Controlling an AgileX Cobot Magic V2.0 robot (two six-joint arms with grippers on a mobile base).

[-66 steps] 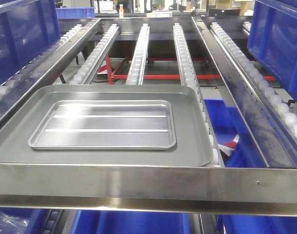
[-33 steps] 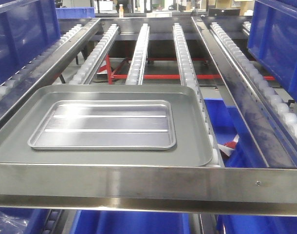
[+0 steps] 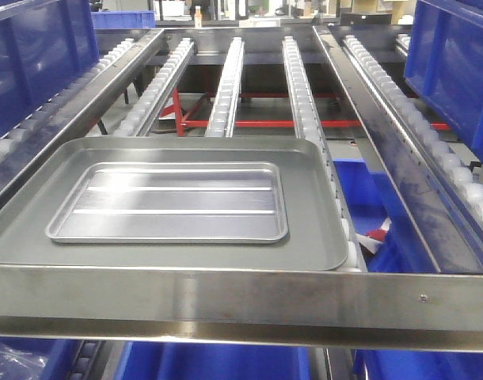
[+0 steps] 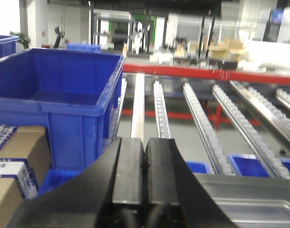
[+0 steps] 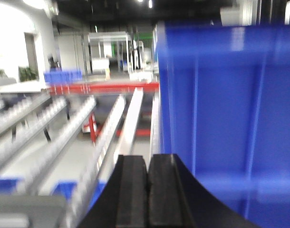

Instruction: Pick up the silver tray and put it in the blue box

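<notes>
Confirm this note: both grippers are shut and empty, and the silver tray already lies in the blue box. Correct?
Wrong on the tray. The silver tray lies in the larger grey tray on the roller rack, not in the blue box, as the front view shows. The left gripper and right gripper are indeed shut and empty.

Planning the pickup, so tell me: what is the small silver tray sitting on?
The silver tray lies flat inside a larger dull grey tray, which rests on the roller rails. The grey tray's floor beneath it is covered, so anything between them cannot be seen.
</notes>
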